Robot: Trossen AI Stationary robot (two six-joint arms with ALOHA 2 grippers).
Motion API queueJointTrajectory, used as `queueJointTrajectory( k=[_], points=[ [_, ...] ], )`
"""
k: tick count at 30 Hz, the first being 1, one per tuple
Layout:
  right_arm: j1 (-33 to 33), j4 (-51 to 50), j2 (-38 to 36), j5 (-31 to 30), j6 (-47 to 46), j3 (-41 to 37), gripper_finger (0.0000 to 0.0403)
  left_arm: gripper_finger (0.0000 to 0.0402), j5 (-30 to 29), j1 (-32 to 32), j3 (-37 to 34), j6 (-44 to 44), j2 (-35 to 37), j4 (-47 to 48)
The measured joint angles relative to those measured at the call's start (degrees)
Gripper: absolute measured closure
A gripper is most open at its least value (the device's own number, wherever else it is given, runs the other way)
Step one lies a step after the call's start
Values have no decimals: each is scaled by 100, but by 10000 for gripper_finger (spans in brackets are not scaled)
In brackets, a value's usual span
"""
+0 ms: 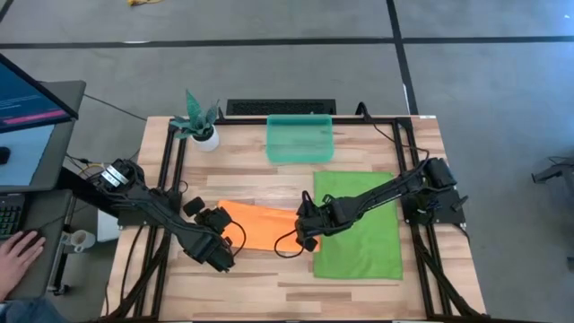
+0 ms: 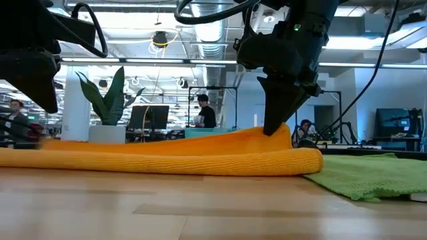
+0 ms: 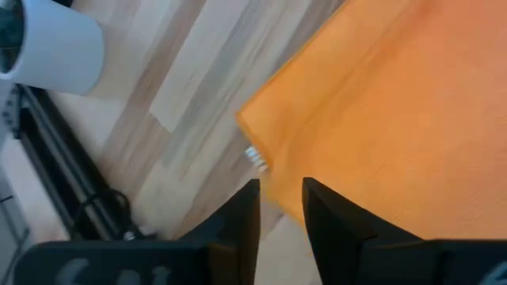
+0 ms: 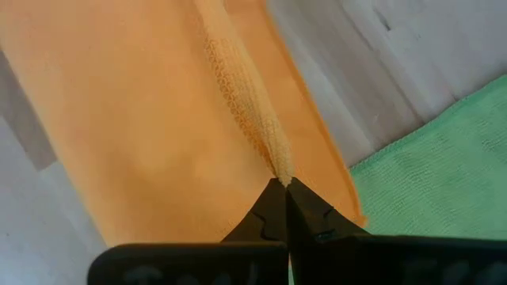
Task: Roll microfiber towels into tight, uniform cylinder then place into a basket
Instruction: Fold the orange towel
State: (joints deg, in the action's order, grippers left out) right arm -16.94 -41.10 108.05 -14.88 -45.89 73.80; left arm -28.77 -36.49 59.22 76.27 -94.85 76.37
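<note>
The orange towel (image 1: 262, 224) lies folded in layers on the wooden table, mid-table. The larger green towel (image 1: 359, 226) lies flat to its right, with the orange towel's right end resting on its edge. My right gripper (image 4: 281, 184) is shut on the orange towel near that right end. My left gripper (image 3: 281, 207) hovers open over the orange towel's left corner (image 3: 257, 127), its fingers apart and clear of the cloth in the low view. The teal basket (image 1: 300, 137) stands at the far edge. My right gripper pinches a raised ridge of the orange towel's upper layer (image 4: 273, 158) between its two fingertips, near the towel's right end. The fingers point steeply down from above. The cloth rises to a small peak at the fingertips (image 2: 277, 128), and the rest lies on the table.
A plant in a white pot (image 1: 204, 133) stands at the far left, beside the basket. A black frame (image 1: 170, 170) runs along the table's left and right sides. Bare wood shows at the near edge (image 1: 269, 278). A person's hand (image 1: 18, 247) rests at a desk beyond the left edge.
</note>
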Motion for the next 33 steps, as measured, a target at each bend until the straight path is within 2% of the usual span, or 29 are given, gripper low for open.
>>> queueJointTrajectory(
  k=[7,12,24,28,33],
  points=[
    [115,0,2,97,78,0,390,302,-5,-4,0,53,0,183],
    [135,-2,2,171,136,0,357,310,-4,-44,0,-591,0,-705],
    [226,-173,-36,278,433,0,238,313,-322,-76,0,-1870,0,-2657],
    [281,-526,-163,284,591,-2,220,313,-482,-76,0,-2015,0,-2945],
    [186,-819,-490,251,966,-4,221,313,-814,-76,-266,-2109,4,-3633]
  ],
)
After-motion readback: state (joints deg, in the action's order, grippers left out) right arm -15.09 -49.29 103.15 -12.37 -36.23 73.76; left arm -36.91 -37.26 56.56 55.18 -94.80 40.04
